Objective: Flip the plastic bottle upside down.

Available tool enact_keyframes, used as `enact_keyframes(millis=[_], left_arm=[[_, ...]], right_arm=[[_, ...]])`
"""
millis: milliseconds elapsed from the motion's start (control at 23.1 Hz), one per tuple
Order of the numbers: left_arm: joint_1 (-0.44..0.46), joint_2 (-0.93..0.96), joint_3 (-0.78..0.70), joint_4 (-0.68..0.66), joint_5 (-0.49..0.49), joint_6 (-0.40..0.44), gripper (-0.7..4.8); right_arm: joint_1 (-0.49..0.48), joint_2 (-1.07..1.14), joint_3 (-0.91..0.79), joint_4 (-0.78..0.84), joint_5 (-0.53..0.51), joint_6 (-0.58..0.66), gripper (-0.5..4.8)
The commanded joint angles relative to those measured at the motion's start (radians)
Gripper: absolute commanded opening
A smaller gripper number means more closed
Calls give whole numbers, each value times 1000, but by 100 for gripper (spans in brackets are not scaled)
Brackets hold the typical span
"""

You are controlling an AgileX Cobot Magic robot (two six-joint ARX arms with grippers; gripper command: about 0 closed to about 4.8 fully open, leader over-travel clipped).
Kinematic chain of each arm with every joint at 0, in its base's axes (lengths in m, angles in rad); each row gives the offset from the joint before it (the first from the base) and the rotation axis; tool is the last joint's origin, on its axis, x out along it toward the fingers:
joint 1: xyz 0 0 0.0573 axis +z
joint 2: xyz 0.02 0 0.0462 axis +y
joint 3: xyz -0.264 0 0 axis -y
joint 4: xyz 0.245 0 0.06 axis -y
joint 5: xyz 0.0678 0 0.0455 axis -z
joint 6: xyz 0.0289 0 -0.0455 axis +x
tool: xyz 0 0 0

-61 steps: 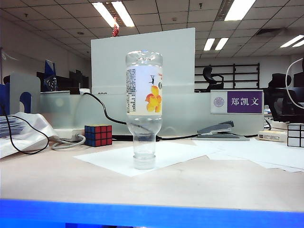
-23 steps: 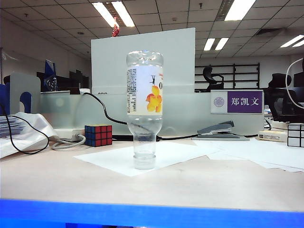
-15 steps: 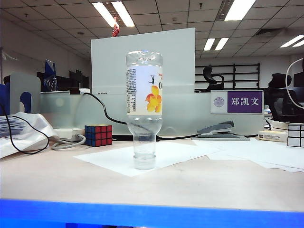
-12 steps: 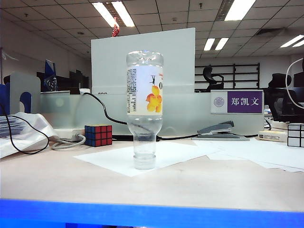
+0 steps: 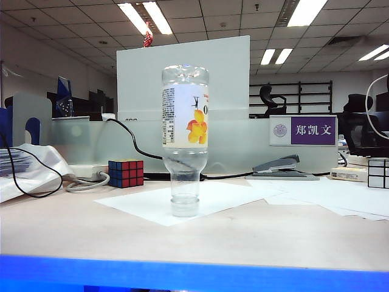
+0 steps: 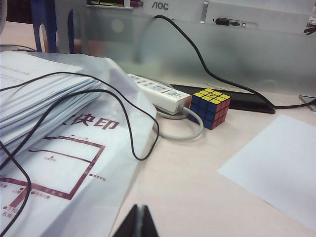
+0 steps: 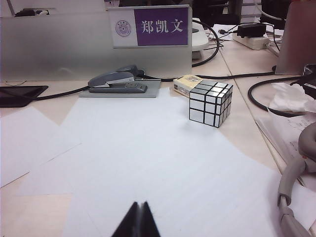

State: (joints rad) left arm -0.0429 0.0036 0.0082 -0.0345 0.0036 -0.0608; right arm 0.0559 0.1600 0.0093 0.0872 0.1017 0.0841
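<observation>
Office desks and ceiling lights sit behind a pale table (image 5: pixel 273 234) with open surface near its blue front edge, where the plastic bottle (image 5: pixel 185 139) stands upside down on its mouth atop a white paper sheet (image 5: pixel 146 204). Both grippers hang low over the table, clenched and empty, away from the bottle: the left gripper (image 6: pixel 138 223) near a colourful Rubik's cube (image 6: pixel 210 107), the right gripper (image 7: pixel 138 220) over papers near a silver cube (image 7: pixel 210 102).

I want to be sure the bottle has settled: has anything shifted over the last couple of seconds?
Nothing visibly changed. The plastic bottle stands inverted on its mouth on the paper sheet, untouched. The left claw and right claw are shut, empty, and away from it.
</observation>
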Motion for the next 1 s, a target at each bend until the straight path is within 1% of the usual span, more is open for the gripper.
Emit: enact_keyframes(millis=[43,217,303,477,737,823,997], left_arm=[[1,-2,1,13,-3,1,-4],[1,-2,1,13,-3,1,-4],[1,-2,1,13,-3,1,-4],[1,-2,1,13,-3,1,-4],[1,-2,1,12,-3,1,-4],[1,-2,1,13,0,1,-4],[1,-2,1,13,0,1,-4]], right_arm=[[1,0,-8,11,-3,-3,-9],[-8,-25,-7,6,12,-6,-9],[-31,-57,-8,-11,7,-6,-9],[-130,-156,-8,-86,-27,-6,-9],[-255,-159,-7,-91,-25,-6,-9],[-262,-159,-7,-91,-24,-6,-9],[-245,-159,-7,-90,-26,-6,-9]])
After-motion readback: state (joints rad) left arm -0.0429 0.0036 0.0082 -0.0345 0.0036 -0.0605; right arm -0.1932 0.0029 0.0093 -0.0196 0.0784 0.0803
